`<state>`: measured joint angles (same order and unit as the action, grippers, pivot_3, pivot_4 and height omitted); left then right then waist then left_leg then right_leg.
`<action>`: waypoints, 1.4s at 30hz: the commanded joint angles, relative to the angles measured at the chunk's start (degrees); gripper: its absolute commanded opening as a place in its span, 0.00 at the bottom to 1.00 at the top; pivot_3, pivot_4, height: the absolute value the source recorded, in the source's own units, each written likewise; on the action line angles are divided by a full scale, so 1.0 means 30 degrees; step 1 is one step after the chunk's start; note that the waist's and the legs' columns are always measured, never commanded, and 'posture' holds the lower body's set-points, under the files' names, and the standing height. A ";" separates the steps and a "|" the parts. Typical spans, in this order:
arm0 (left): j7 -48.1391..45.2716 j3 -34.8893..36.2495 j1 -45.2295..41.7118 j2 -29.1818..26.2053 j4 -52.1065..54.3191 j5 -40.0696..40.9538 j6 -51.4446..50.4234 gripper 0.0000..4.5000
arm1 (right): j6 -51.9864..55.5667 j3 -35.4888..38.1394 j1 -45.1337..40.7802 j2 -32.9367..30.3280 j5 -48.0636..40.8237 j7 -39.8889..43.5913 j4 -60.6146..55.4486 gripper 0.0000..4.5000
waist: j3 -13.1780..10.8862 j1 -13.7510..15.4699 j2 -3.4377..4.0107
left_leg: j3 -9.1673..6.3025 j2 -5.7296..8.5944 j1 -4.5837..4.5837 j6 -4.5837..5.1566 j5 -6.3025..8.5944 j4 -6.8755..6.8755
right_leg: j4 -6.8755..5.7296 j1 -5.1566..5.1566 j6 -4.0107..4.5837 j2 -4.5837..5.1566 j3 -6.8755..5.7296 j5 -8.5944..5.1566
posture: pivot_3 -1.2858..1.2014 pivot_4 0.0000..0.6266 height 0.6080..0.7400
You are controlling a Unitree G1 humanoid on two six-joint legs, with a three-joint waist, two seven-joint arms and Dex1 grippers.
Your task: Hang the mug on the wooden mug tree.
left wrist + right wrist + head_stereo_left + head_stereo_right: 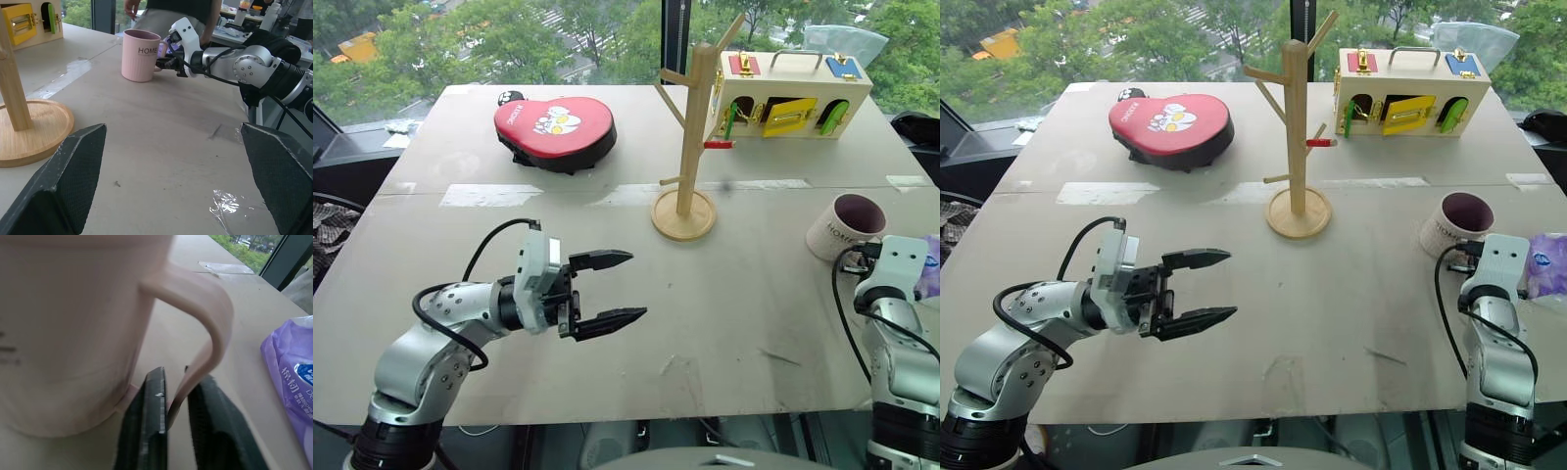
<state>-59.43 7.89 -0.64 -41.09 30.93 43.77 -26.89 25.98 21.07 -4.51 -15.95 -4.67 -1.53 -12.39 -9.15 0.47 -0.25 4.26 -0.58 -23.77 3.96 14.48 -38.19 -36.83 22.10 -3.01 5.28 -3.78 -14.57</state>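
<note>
Right gripper (177, 423): I see it clenched on the lower handle of the mug (844, 226).
Mug: upright on the tabletop (724, 313), near its right edge.
Left gripper (619, 288): released, hovering, grasping nothing.
Wooden mug tree (690, 132): mid-tabletop, well apart from the mug.

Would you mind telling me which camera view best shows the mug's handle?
The right wrist view: the mug's handle fills it, pinched low between the right hand fingers. The left wrist view shows it partly hidden; in the eye views it's hidden.
</note>
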 commanded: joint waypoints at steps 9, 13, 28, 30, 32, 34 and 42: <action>0.1718 0.1102 0.1523 0.2655 -0.0770 -0.1520 0.3613 1.00 | -0.1856 -0.1317 -0.0787 -0.3771 -0.4282 0.8921 -0.1807 0.00 | -0.0016 -0.0197 0.0052 | 0.0006 -0.0014 0.0003 0.0005 0.0000 -0.0003 | -0.0001 0.0000 0.0001 -0.0015 0.0012 0.0002 | 0.52 0.24 0.93; -0.0064 0.2132 0.2465 0.3174 -0.1954 -0.1044 0.5444 1.00 | -0.0611 -0.3240 -0.3680 -0.6173 -0.5442 1.2481 -0.1568 0.00 | -0.0017 -0.0462 0.0049 | 0.0034 -0.0038 0.0013 0.0012 0.0002 -0.0015 | -0.0001 0.0006 0.0004 -0.0022 0.0035 0.0006 | 0.52 0.24 0.93; 0.0043 0.4378 0.6080 0.3542 0.0840 0.2042 0.5227 1.00 | 0.1690 -0.9066 -1.5955 -0.8233 -0.4467 1.9461 0.4641 0.00 | -0.0035 -0.0339 -0.0007 | -0.0033 0.0011 -0.0065 0.0049 0.0025 -0.0029 | 0.0027 0.0006 0.0013 0.0212 -0.0038 0.0012 | 0.52 0.24 0.93; 0.0435 0.4354 0.6361 0.3729 0.1182 0.1982 0.5321 1.00 | 0.1850 -0.9717 -1.6812 -0.8138 -0.3966 1.9749 0.5307 0.00 | -0.0036 -0.0398 -0.0005 | -0.0033 0.0013 -0.0065 0.0049 0.0025 -0.0033 | 0.0019 0.0007 0.0013 0.0218 -0.0043 0.0013 | 0.52 0.24 0.93; 0.0722 0.4250 0.6526 0.3888 0.1397 0.1902 0.5399 1.00 | 0.1740 -1.0485 -1.7614 -0.7722 -0.3187 1.9681 0.6335 0.00 | -0.0036 -0.0429 -0.0004 | -0.0036 0.0012 -0.0059 0.0048 0.0025 -0.0032 | 0.0011 0.0010 0.0017 0.0216 -0.0044 0.0012 | 0.52 0.24 0.93; 0.0836 0.4188 0.6632 0.3974 0.1413 0.1832 0.5485 1.00 | 0.1600 -1.1258 -1.8254 -0.7231 -0.2368 1.9597 0.7453 0.00 | -0.0035 -0.0461 -0.0002 | -0.0039 0.0010 -0.0035 0.0046 0.0026 -0.0027 | 0.0006 0.0010 0.0025 0.0215 -0.0044 0.0012 | 0.52 0.24 0.93; 0.1439 0.3960 0.6480 0.4049 0.1303 0.1441 0.5676 1.00 | 0.0331 -1.0380 -1.9518 -0.5533 -0.1027 1.7901 1.1162 0.51 | -0.0040 -0.0334 0.0000 | -0.0037 0.0021 -0.0064 0.0043 0.0024 -0.0028 | 0.0014 0.0019 0.0034 0.0217 -0.0065 0.0020 | 0.52 0.24 0.93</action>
<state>-55.64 19.66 19.09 -28.97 33.16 48.36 -10.82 27.84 -14.58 -62.02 -31.64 -7.24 54.14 23.10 -9.27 -0.53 -0.25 4.15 -0.51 -24.00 4.08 14.55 -38.27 -36.78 22.16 -2.91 5.94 -3.96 -14.51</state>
